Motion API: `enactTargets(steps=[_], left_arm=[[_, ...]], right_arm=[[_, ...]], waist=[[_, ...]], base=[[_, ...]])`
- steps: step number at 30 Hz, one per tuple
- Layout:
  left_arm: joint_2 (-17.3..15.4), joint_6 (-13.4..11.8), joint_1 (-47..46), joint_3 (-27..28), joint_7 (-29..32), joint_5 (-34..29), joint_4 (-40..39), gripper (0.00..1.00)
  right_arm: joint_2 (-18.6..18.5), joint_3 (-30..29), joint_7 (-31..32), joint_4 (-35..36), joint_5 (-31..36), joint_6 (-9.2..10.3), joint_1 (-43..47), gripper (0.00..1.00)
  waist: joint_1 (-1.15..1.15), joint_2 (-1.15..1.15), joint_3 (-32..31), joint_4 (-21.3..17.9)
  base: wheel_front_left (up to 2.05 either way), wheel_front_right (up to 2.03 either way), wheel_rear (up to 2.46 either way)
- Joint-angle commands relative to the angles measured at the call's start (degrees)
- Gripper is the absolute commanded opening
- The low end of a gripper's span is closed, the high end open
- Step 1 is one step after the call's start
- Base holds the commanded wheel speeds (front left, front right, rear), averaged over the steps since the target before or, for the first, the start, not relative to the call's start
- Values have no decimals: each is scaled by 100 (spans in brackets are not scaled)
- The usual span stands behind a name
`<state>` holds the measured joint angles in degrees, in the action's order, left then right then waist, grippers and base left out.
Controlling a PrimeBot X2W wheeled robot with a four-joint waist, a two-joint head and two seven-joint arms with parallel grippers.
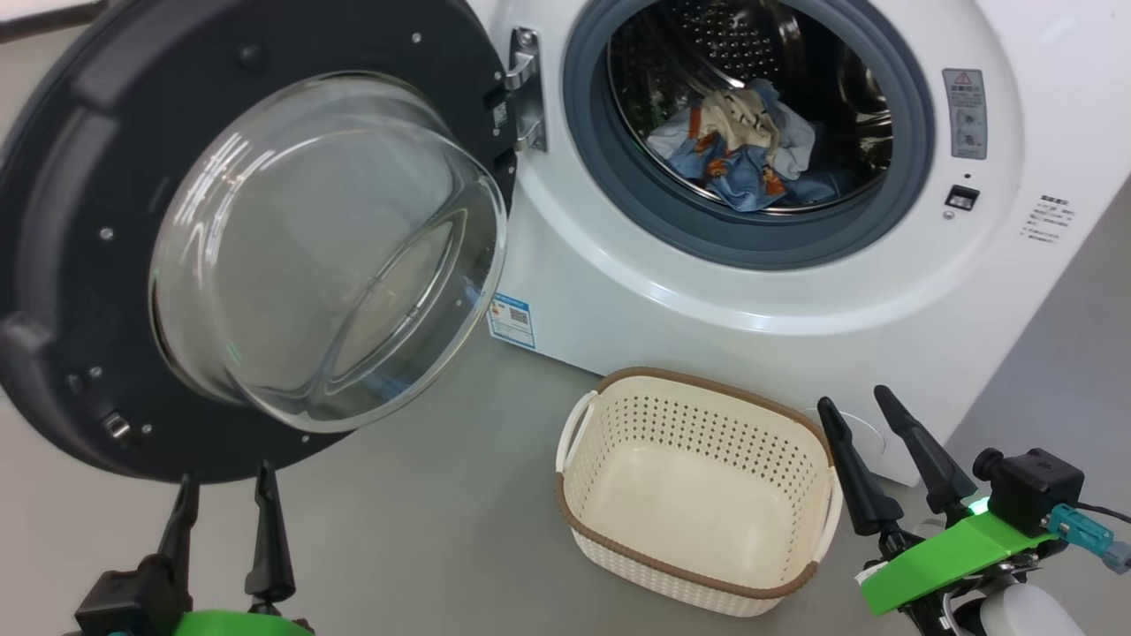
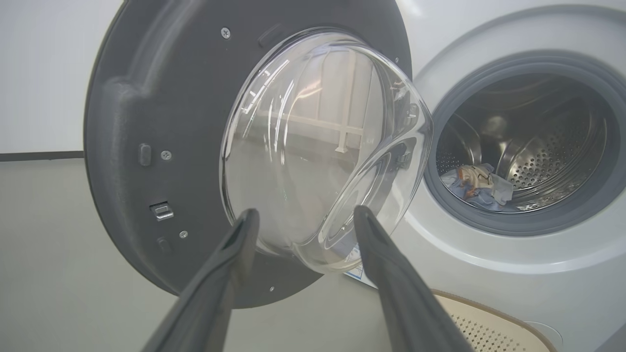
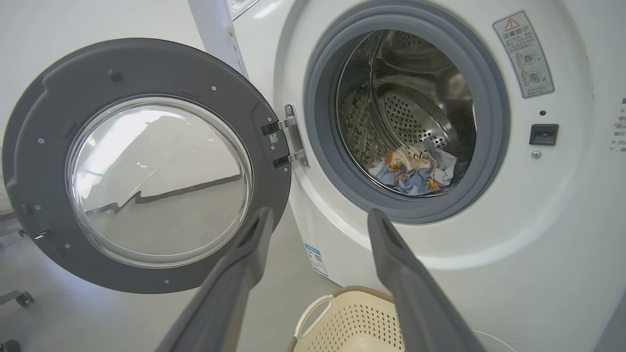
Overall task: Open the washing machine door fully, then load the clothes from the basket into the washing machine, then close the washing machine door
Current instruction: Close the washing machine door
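The left gripper [image 1: 226, 477] has its jaws apart, holding nothing, below the wide-open washing machine door [image 1: 88, 221]. The right gripper [image 1: 853, 397], jaws likewise apart, sits beside the basket [image 1: 707, 424] on the grey floor [image 1: 424, 512]. The clothes [image 1: 742, 150] lie inside the drum [image 1: 707, 44] of the washing machine [image 1: 618, 300]; a pale wall [image 2: 39, 73] stands behind the door.

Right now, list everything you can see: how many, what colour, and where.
washing machine: one, white, straight ahead
door: one, dark grey with clear glass bowl, swung open to the left
clothes: one heap, light blue with orange and cream, inside the drum
basket: one, cream with brown rim, empty, on the floor before the machine
label: one, blue, machine's lower left corner
sticker: one, grey, right of the opening
floor: grey
left hand: dark fingers, open, below the door
right hand: dark fingers, open, right of the basket
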<state>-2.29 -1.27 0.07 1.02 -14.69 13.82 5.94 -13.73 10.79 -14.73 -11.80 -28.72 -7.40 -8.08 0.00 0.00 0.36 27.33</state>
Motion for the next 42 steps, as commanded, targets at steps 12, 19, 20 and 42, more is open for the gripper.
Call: enactTargets(steps=[12,19,20,42], left_arm=[[-59,-75,-48,176,-30,-49,-164,100],[-59,-75,-35,222,-30,-48,-216,100],[-59,-71,-40,230,-30,-47,-217,100],[-344,166,-429,444,-30,-64,-700,0]], right_arm=[[-43,207,-27,99,-20,-9,34,100],[-57,222,-27,99,-30,-9,39,100],[-58,222,-27,99,-29,-9,39,100],[-50,213,-27,108,-44,-9,35,100]], waist=[[0,0,-38,175],[0,0,-39,142],[0,0,-37,137],[0,0,-46,36]], base=[[0,0,0],[0,0,0],[0,0,0],[0,0,0]])
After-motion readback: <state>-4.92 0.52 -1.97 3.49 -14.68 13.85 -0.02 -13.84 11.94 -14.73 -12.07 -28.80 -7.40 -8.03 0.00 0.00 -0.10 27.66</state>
